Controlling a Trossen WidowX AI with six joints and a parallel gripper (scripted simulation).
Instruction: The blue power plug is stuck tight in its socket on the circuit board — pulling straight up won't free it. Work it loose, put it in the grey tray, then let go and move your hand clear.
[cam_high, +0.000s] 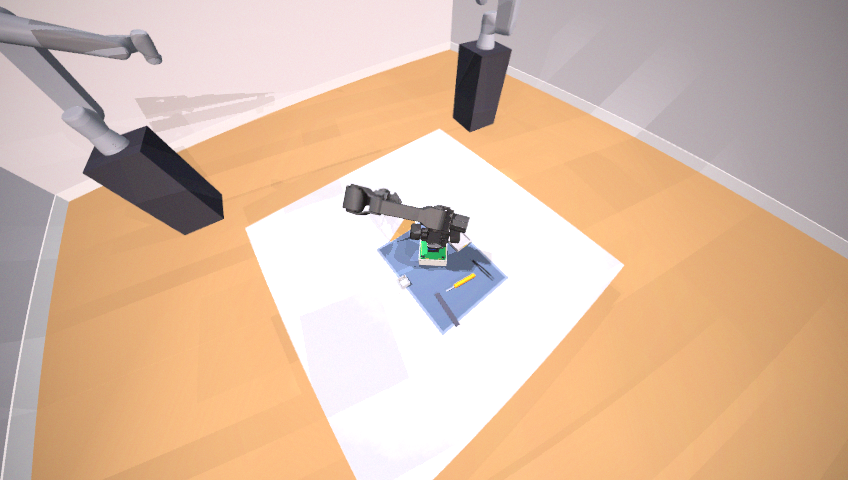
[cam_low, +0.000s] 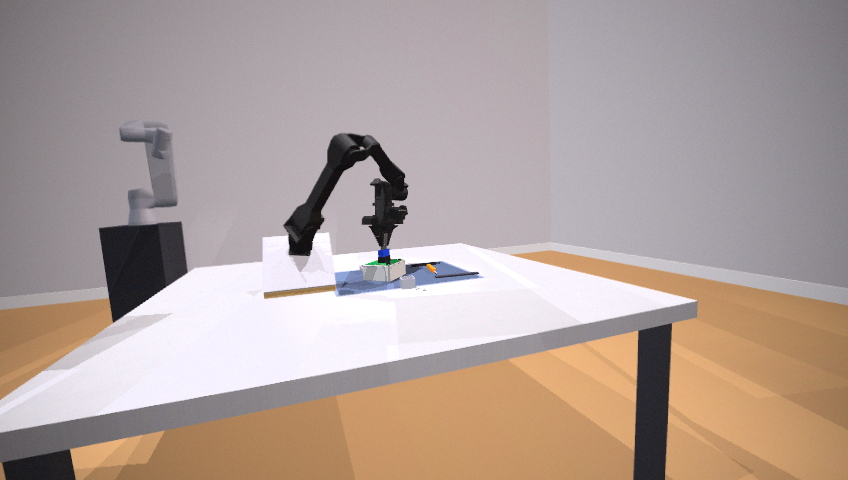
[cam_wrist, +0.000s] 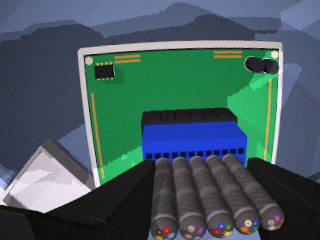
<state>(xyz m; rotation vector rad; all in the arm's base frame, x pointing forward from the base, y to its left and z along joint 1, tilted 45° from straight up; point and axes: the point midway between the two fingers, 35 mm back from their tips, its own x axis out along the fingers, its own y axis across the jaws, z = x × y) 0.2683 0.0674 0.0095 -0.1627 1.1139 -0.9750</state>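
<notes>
Gripper (cam_high: 433, 248) (cam_low: 384, 247) (cam_wrist: 202, 171) clamped on blue plug (cam_low: 383, 253) (cam_wrist: 195, 140), centre of wrist frame; body probably stiff, cables (cam_wrist: 197, 195) bendy; best held by its sides

A white table (cam_high: 357, 368) (cam_low: 333, 344) stands before me, a blue mat (cam_high: 422, 291) (cam_low: 351, 290) flat on it. Beyond one edge of the mat rests a wedge-shaped white board (cam_low: 297, 267) with a wood-coloured front edge. A small pale block (cam_high: 404, 281) (cam_low: 407, 281) sits at the mat's border.
</notes>
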